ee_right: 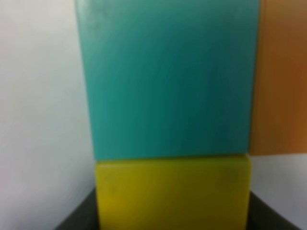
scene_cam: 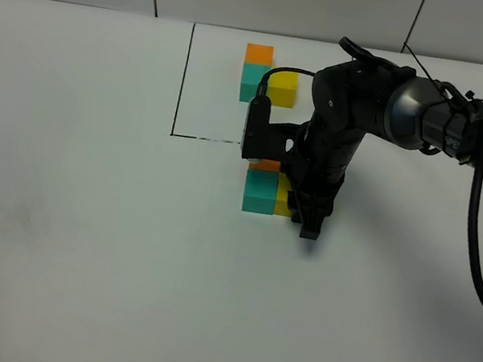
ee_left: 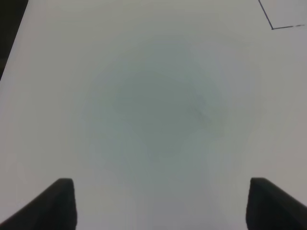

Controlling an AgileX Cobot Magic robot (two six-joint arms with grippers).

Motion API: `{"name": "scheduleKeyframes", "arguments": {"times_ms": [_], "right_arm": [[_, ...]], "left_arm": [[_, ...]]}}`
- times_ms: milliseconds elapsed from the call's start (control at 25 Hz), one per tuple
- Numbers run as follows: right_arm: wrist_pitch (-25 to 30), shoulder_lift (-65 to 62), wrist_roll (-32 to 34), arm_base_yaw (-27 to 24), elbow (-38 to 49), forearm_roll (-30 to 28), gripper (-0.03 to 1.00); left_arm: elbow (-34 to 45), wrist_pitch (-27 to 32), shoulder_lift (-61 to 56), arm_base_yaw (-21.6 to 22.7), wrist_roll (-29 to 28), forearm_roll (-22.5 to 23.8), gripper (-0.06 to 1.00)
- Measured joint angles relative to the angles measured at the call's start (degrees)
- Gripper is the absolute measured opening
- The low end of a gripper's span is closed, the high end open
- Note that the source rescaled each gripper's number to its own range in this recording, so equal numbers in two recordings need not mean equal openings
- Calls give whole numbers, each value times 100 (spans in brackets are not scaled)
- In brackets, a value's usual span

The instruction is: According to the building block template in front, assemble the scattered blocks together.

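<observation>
Even, diffuse light is filling the high view; the white matte tabletop (scene_cam: 76, 238) is showing faint shadows; both wrist views are blurring.

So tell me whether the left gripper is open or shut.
Open: in the left wrist view the left gripper shows both fingertips far apart over bare table, holding nothing.

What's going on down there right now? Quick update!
Left tool open over bare table. Right tool shut, beside yellow block. Loose teal block touches yellow and orange. Nothing in the way.
</observation>
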Motion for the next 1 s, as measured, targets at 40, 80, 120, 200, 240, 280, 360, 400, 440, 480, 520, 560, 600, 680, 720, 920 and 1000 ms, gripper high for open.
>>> {"name": "scheduleKeyframes", "arguments": {"times_ms": [40, 80, 120, 200, 240, 280, 360, 400, 440, 480, 520, 560, 600, 680, 720, 920, 1000], "right_arm": [[0, -1, 0, 0, 0, 0, 0], [0, -1, 0, 0, 0, 0, 0], [0, -1, 0, 0, 0, 0, 0], [0, 5, 5, 0, 0, 0, 0], [0, 6, 5, 0, 0, 0, 0], [0, 6, 5, 0, 0, 0, 0], [0, 6, 5, 0, -4, 0, 0], [0, 6, 5, 0, -4, 0, 0], [0, 6, 5, 0, -4, 0, 0], [0, 6, 5, 0, -4, 0, 0], [0, 6, 5, 0, -4, 0, 0], [0, 6, 5, 0, -4, 0, 0], [0, 6, 5, 0, -4, 0, 0], [0, 6, 5, 0, -4, 0, 3], [-12, 6, -1, 0, -4, 5, 7], [-176, -23, 21, -5, -10, 6, 48], [-184, -55, 127, -5, -10, 6, 61]], "left_arm": [[0, 0, 0, 0, 0, 0, 65], [0, 0, 0, 0, 0, 0, 65], [0, 0, 0, 0, 0, 0, 65], [0, 0, 0, 0, 0, 0, 65], [0, 0, 0, 0, 0, 0, 65], [0, 0, 0, 0, 0, 0, 65], [0, 0, 0, 0, 0, 0, 65], [0, 0, 0, 0, 0, 0, 65], [0, 0, 0, 0, 0, 0, 65], [0, 0, 0, 0, 0, 0, 65], [0, 0, 0, 0, 0, 0, 65], [0, 0, 0, 0, 0, 0, 65], [0, 0, 0, 0, 0, 0, 65], [0, 0, 0, 0, 0, 0, 65], [0, 0, 0, 0, 0, 0, 65], [0, 0, 0, 0, 0, 0, 65], [0, 0, 0, 0, 0, 0, 65]]}}
